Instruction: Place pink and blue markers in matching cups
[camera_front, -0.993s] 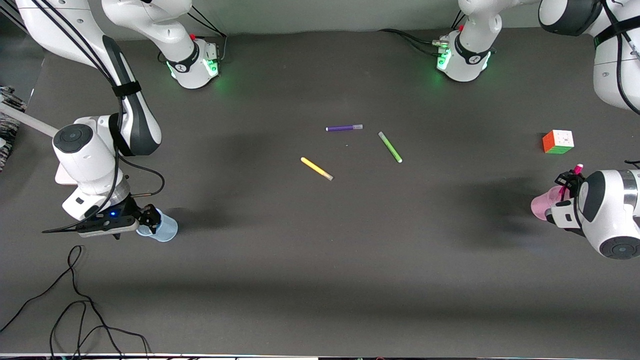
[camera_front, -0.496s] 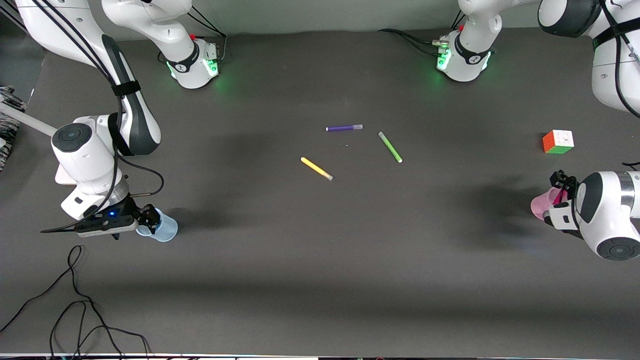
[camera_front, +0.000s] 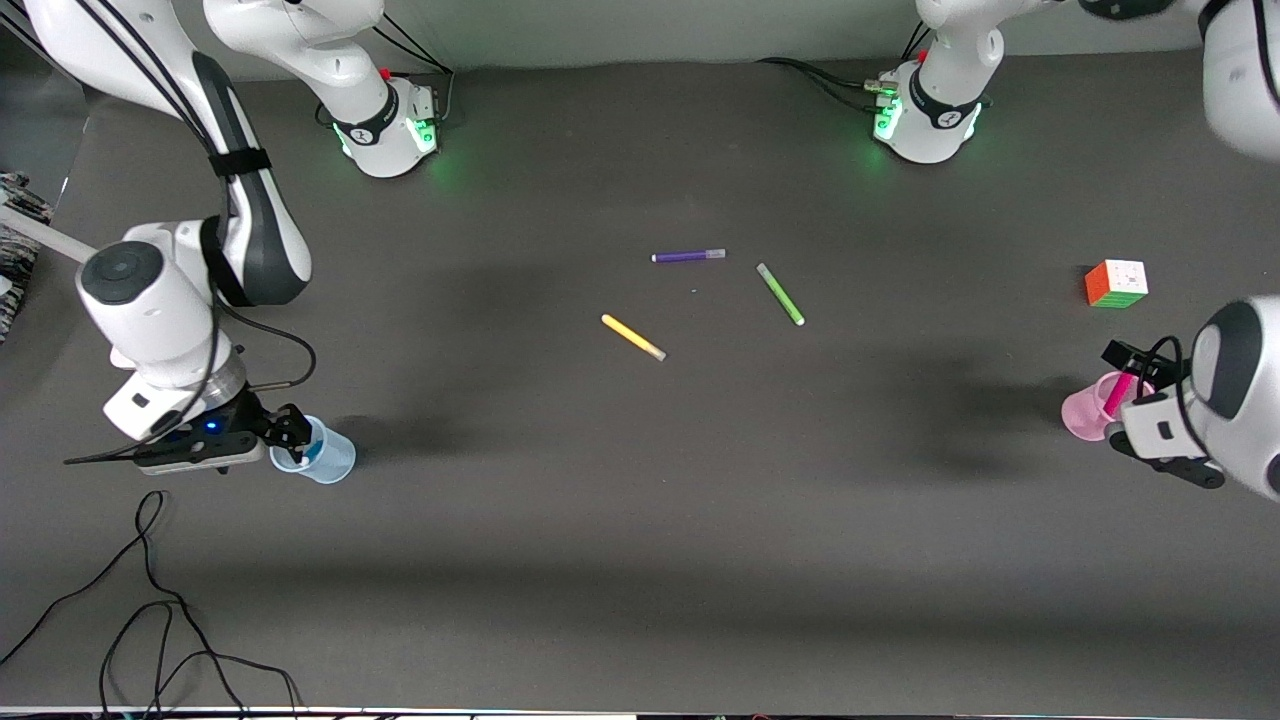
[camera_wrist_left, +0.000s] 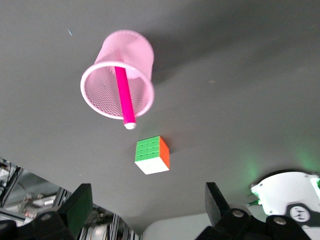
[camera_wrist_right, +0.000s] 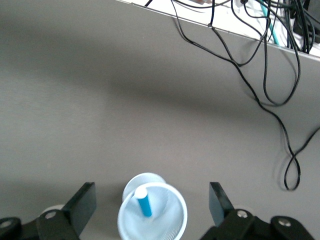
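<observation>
The pink marker (camera_front: 1118, 392) stands tilted inside the pale pink cup (camera_front: 1084, 414) at the left arm's end of the table; its tip leans over the rim. In the left wrist view the marker (camera_wrist_left: 124, 97) and cup (camera_wrist_left: 135, 55) lie below my open, empty left gripper (camera_wrist_left: 146, 210). That gripper (camera_front: 1136, 396) hangs over the pink cup. The blue marker (camera_wrist_right: 144, 204) stands inside the light blue cup (camera_wrist_right: 170, 222) at the right arm's end. My right gripper (camera_wrist_right: 151, 202) is open, its fingers either side above the blue cup (camera_front: 330, 460). It also shows in the front view (camera_front: 288, 432).
A multicoloured puzzle cube (camera_front: 1116, 283) sits farther from the front camera than the pink cup. Purple (camera_front: 688, 256), green (camera_front: 780, 294) and yellow (camera_front: 633, 337) pens lie mid-table. Black cables (camera_front: 150, 600) trail near the front edge at the right arm's end.
My left gripper has lowered the pink marker into the pink cup, let it go and lifted away. My right gripper has risen slightly above the blue cup.
</observation>
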